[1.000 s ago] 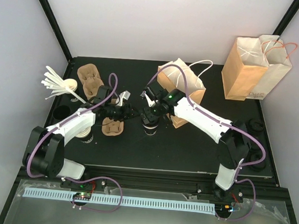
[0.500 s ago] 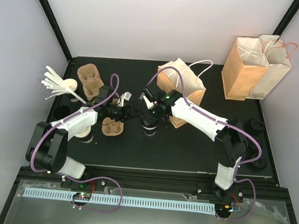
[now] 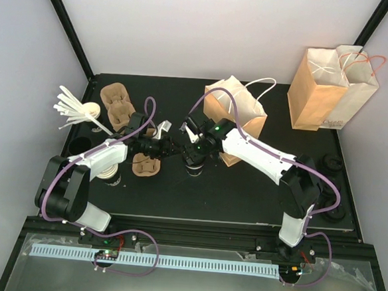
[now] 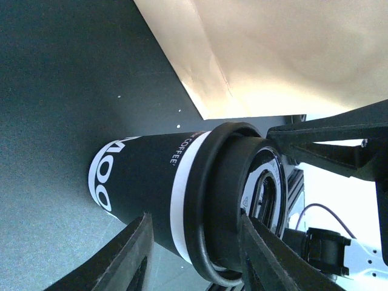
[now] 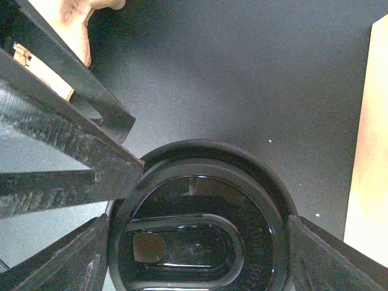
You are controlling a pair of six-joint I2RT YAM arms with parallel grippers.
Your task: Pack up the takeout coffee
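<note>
The bench (image 3: pixel 244 195) is a flat black mat filling the middle of the top view. Pale walls (image 3: pixel 188 32) close it in, and black posts (image 3: pixel 66 26) slant up in the upper corners. One brown bag (image 3: pixel 240 105) stands open at upper centre, and two more bags (image 3: pixel 331 88) stand side by side at upper right. At the left are two pulp carriers (image 3: pixel 117 103), one above the other, with a bunch of white sticks (image 3: pixel 70 103) further left. Loose black lids (image 3: pixel 333 162) lie along the right edge.

The coffee (image 3: pixel 194 167) stands upright at the centre of the bench, just to the lower left of the central bag. It is a black cup with a white band and a black lid.

The right tool (image 3: pixel 195 153) hangs over the coffee. In its wrist view the fingers are spread wide, one at each side of the lid's rim. We cannot tell whether they press on it.

The left tool (image 3: pixel 174 147) comes in from the left, partly closed. In its wrist view the lid end of the cup shows between its fingers. Its tips look close to the rim, but we cannot tell whether they touch.

Against half a second ago, the left tool has barely moved, and the right arm has shifted only slightly. The coffee, bags, carriers and lids lie where they were.
</note>
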